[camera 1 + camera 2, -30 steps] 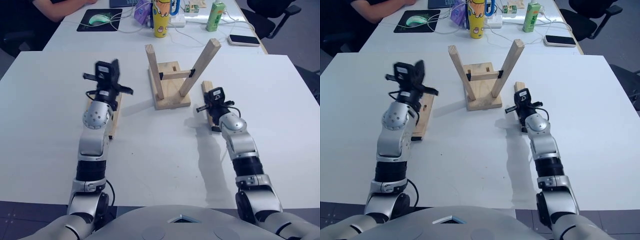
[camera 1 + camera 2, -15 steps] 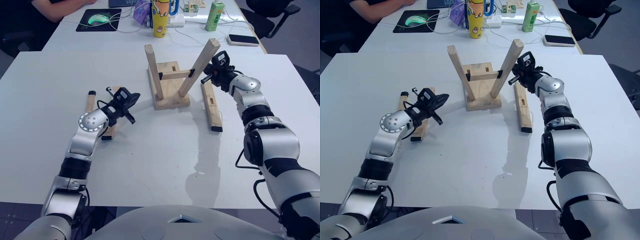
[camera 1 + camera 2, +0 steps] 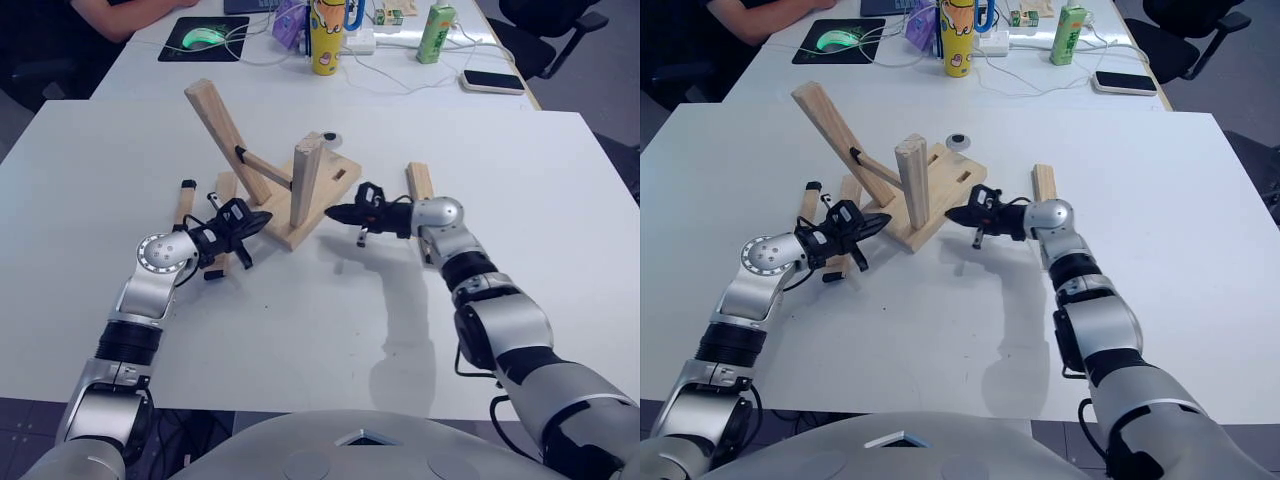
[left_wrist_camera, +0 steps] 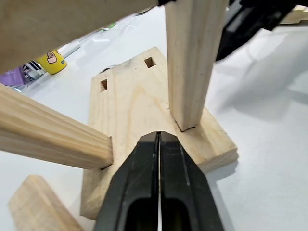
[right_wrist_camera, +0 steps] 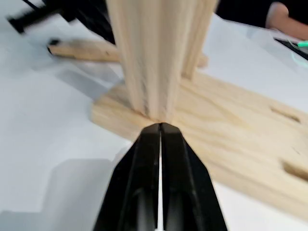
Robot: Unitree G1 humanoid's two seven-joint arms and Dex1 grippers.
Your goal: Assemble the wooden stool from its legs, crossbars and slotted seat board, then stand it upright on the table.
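Bright, even overhead light. White table slightly glary. Soft-edged shadow of right arm lies on tabletop beside it, toward robot. Right wrist view: near leg, seat board and background blurred.

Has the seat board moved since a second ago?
Yes. The seat board has turned and slid toward the robot's left, judged against the yellow cup behind.

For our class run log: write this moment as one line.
left gripper: shut, tip at seat board | right gripper: shut, tip at opposite edge | legs: two fitted
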